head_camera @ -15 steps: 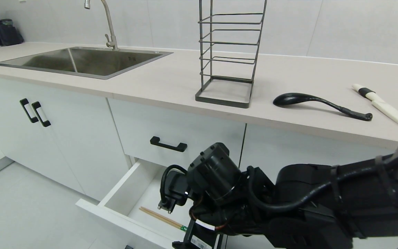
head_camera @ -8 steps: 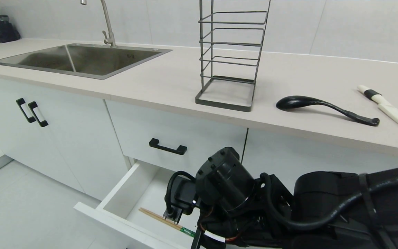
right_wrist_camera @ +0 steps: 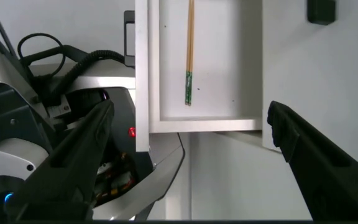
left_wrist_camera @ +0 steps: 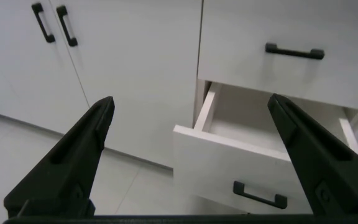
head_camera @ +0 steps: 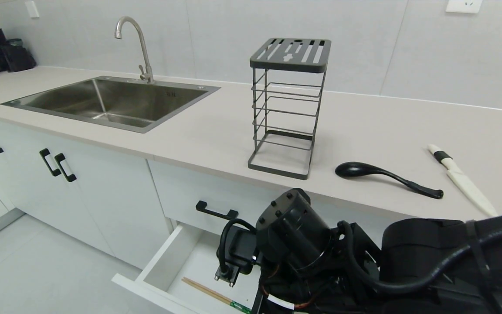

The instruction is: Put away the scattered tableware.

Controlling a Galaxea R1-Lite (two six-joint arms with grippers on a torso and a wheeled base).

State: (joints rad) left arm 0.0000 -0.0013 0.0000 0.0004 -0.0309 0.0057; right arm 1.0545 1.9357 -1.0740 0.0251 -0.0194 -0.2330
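A black ladle and a white knife lie on the countertop at the right. Below the counter a white drawer stands pulled out, with a pair of wooden chopsticks lying inside. My right arm hangs over the drawer's right part. In the right wrist view my right gripper is open and holds nothing, above the drawer and the chopsticks. My left gripper is open and holds nothing, out in front of the drawer.
A tall wire rack stands mid-counter, left of the ladle. A steel sink with a faucet is at the left. A closed drawer with a black handle sits above the open one. Cabinet doors are shut.
The whole head view has shifted, so the camera moved; the rack's top and more wall now show. Against the drawer, my right arm sits slightly further right.
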